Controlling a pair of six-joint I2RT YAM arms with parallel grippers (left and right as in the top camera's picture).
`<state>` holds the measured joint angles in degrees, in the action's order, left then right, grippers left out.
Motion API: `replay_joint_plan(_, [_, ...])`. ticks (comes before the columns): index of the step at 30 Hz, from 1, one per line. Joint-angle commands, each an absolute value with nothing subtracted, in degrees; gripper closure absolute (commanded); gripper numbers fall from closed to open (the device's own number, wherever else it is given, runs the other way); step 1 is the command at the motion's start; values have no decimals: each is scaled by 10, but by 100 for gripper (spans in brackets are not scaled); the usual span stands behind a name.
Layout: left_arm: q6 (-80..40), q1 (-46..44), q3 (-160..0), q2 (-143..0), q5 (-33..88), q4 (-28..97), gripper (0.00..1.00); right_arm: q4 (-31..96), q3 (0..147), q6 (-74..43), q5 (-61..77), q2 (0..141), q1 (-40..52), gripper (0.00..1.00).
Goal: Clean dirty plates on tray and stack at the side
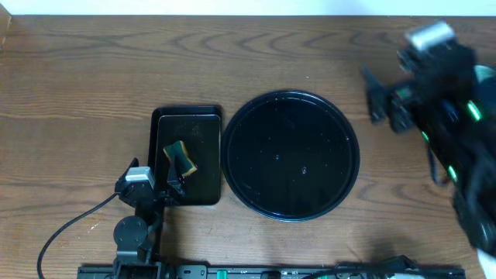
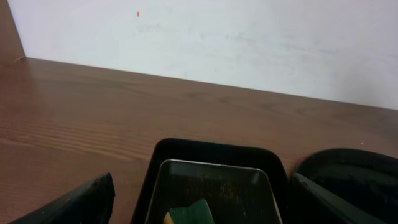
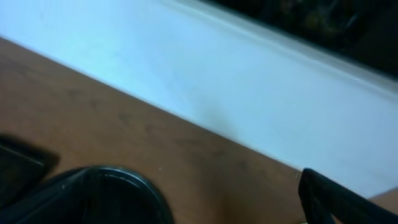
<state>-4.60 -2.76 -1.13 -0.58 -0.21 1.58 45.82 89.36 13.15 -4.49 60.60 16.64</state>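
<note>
Tray [image 1: 291,155], round and glossy black, is seen lying on the bench [image 1: 85,93] near its middle, and only small specks are shown on its dark floor. Just beside it on the left a smaller rectangular tray [image 1: 203,128] is set, and a green-and-yellow sponge [image 1: 180,157] is laid in it. The left tool [image 1: 151,177] is held at that tray's near left corner, jaws spread wide, nothing gripped. The right tool [image 1: 385,105] is seen blurred over bare wood off the round tray's far right, jaws likewise wide apart, nothing between them. A pale edge [image 1: 484,74] is glimpsed behind the right arm; what it is cannot be told.
</note>
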Motion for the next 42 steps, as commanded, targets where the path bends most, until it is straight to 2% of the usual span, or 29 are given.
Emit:
replay_joint_plan(1, [-41, -25, -2, -2, -7, 42, 12, 435, 787, 168, -20, 518, 133, 1])
replay_joint_plan(11, [-41, -25, -2, -2, -7, 42, 12, 364, 534, 297, 90, 262, 67, 1])
replay_joint_plan(24, [-41, -25, -2, -2, -7, 42, 12, 312, 322, 298, 148, 23, 25, 1])
replay_joint_plan(33, [-41, -25, -2, -2, -7, 42, 12, 245, 241, 286, 172, 3, 25, 1])
replay_joint_plan(42, [-41, -25, -2, -2, -7, 42, 12, 95, 118, 191, 172, 3, 25, 1])
